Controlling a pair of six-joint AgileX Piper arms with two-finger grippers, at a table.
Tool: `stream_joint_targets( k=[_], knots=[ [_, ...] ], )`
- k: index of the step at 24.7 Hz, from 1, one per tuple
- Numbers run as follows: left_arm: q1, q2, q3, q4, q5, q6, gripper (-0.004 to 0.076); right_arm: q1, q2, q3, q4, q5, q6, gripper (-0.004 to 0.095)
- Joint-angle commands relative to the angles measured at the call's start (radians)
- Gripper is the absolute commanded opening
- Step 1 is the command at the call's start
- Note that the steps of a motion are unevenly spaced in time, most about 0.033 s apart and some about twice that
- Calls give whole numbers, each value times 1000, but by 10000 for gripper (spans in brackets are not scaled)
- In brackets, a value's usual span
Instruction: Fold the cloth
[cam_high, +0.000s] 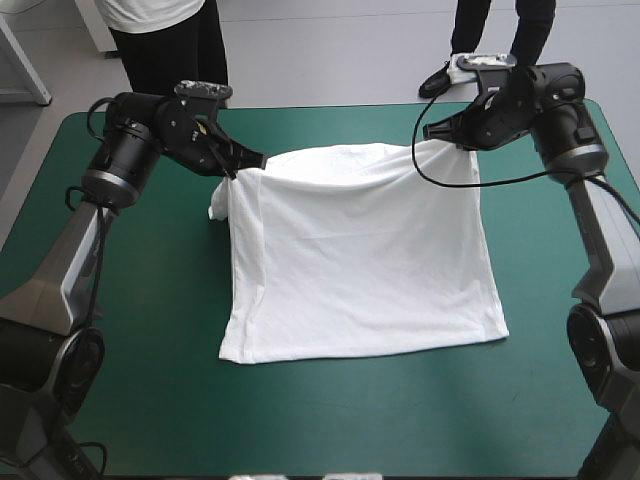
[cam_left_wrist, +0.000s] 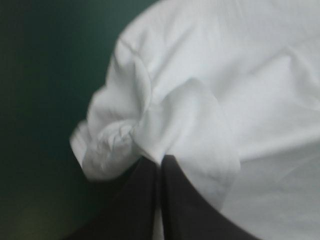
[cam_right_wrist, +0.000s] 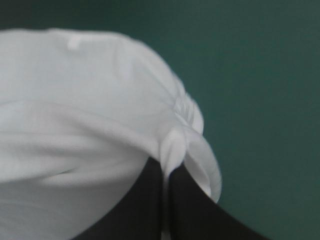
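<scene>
Left tool (cam_high: 250, 162) and right tool (cam_high: 432, 133) are each pinching a far corner of the T-shirt (cam_high: 360, 260), its body lying flat nearer on the desk (cam_high: 300, 420).

High cam: above/behind robot, looks fwd+down, far enough out to fit whole T-shirt (cam_high: 360, 270) plus teal-green table (cam_high: 150, 400) round it. L wrist cam: v close, looks along left gripper (cam_left_wrist: 161, 159) at T-shirt's far-left corner. R wrist cam: same, along right gripper (cam_right_wrist: 165, 165) at far-right corner. Overlap w/ high cam: just those two pinched corners.
</scene>
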Motion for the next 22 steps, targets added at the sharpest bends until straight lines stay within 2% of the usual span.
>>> stream_joint_targets(
  k=[1,7,9,16,19,22],
  knots=[
    [-5,-91,-151,4,-34,-3,-10,-1,-117,-102,-14,-36,-19,-17],
    [-5,-93,-489,0,55,10,-10,-1,-213,-217,-14,-36,-35,-17],
    [-5,-93,-545,0,63,10,-10,-1,-229,-228,-14,-38,-42,-17],
    [-5,-89,-591,0,81,10,-10,-1,-247,-236,-14,-49,-42,-17],
    [-5,-71,-591,0,69,21,-10,-1,-238,-236,-14,-90,-42,-17],
    [-5,-37,-591,5,9,21,-10,-1,-208,-236,-42,-166,-42,-17]
  ],
)
